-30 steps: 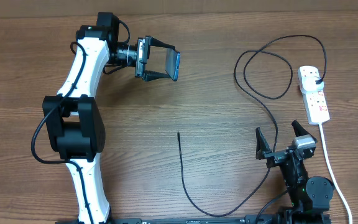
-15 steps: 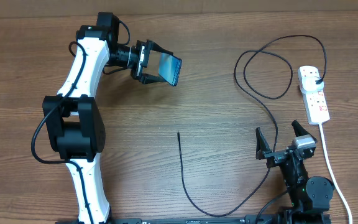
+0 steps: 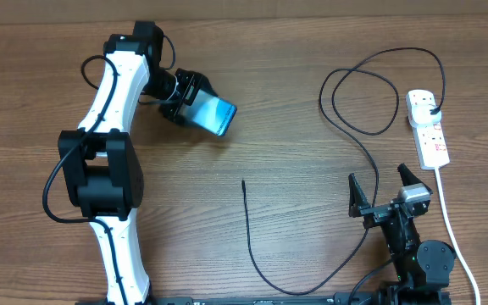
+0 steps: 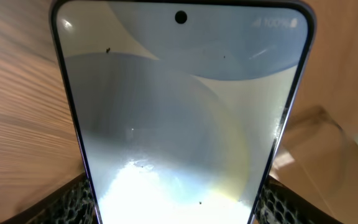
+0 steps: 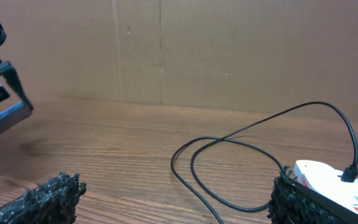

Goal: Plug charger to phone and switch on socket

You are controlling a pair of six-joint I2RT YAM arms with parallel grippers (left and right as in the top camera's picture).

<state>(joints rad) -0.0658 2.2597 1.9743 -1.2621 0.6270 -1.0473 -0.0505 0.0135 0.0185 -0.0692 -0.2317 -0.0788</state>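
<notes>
Wood-grain brown worktop [image 3: 295, 68] carries everything I can see from here. My left gripper [image 3: 202, 108] is pinching the slim rectangular phone with the lit blue-teal screen [image 3: 216, 116] by its long edges. It holds the phone tilted over the far-left part of the worktop, and I cannot tell whether the phone touches the wood. On the left wrist camera the screen fills the view, with the black textured fingertips [image 4: 73, 202] pressed against its lower sides. My right gripper [image 3: 376, 174] sits by the near right corner, jaws spread wide around nothing. The long thin black charger cable [image 3: 246, 216] has its small connector tip lying loose in the middle of the worktop, well apart from the phone. From there it loops round to its black plug, seated in the white elongated power strip [image 3: 430, 135] along the right edge.
</notes>
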